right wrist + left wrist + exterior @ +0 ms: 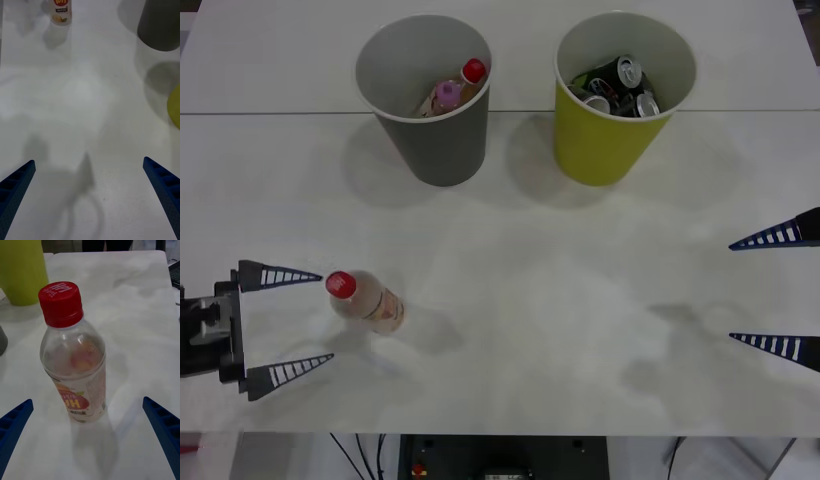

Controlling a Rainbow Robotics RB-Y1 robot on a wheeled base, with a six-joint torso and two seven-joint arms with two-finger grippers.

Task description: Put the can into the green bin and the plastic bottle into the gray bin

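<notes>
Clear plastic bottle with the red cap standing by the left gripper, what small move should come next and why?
Probably ease the left gripper forward around the clear red-capped plastic bottle, then close. Its blue fingers are open, the bottle stands upright just ahead of their tips, untouched, and the dark gray round bin awaits it.

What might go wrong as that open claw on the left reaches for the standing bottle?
The plastic bottle stands upright and looks nearly empty, so a finger of the open left gripper could tip it instead of gripping it. The gray bin already holds two bottles, so this one might lodge against them. The right gripper waits open at the table's right.
</notes>
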